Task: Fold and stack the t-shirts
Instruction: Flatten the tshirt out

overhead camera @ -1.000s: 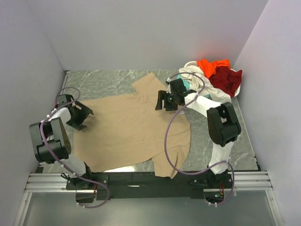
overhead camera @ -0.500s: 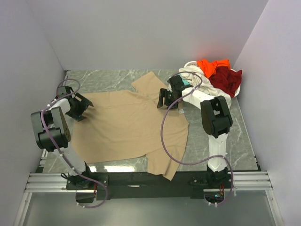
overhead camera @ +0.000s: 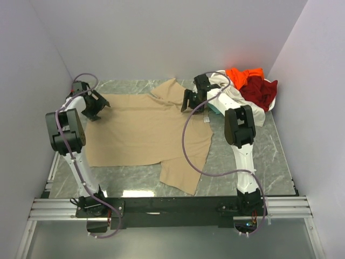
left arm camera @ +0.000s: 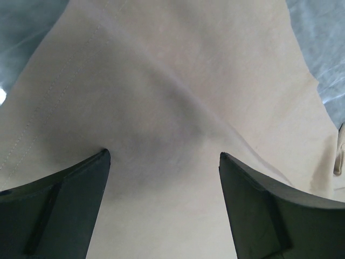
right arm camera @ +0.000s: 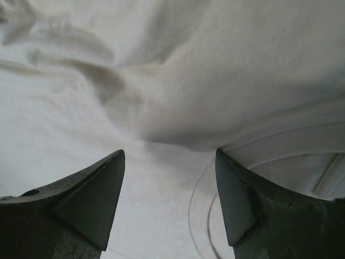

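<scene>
spread flat on the marble table: tan t-shirt. over its far edge, left gripper and right gripper, fingers released, grasping nothing. heaped far right: orange t-shirt, dark red t-shirt.

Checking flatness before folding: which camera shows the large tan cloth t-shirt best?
Top external: the whole large tan cloth t-shirt shows, spread out with both sleeves. Left wrist shows only a close patch of it under the open left claw. Right wrist shows pale cloth, identity unclear.
</scene>
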You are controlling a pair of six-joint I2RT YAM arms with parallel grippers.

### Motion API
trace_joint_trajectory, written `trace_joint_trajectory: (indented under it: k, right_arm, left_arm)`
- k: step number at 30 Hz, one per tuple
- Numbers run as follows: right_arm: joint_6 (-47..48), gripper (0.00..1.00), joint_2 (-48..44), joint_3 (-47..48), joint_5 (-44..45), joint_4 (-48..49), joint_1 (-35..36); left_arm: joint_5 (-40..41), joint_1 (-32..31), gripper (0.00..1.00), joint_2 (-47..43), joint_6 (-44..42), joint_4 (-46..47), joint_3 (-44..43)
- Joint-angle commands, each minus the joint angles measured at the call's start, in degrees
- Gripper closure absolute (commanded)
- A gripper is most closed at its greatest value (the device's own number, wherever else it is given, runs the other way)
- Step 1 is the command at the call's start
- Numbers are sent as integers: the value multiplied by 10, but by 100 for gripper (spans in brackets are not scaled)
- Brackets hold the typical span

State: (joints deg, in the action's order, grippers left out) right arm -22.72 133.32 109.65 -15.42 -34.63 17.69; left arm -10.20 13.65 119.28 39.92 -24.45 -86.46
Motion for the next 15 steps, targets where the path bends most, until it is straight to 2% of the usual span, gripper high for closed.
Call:
trace_joint_trajectory:
  k: [1,6,12,15]
  right_arm:
    - [16,25,28,61,21,-47,-14]
    - [34,26,13,85,-2,-50,-14]
    - [32,25,-41,62,-8,-33,-13]
    - [29,26,-81,9,-11,-16,-11]
  left_arm:
    - [33,-20,11,42,-20,-38,-49]
    - [48,-33,11,24,-22,-50,-69]
    - [69,-36,11,-69,-28,-50,-24]
    - [76,-35,10,-118,-37,-48,20]
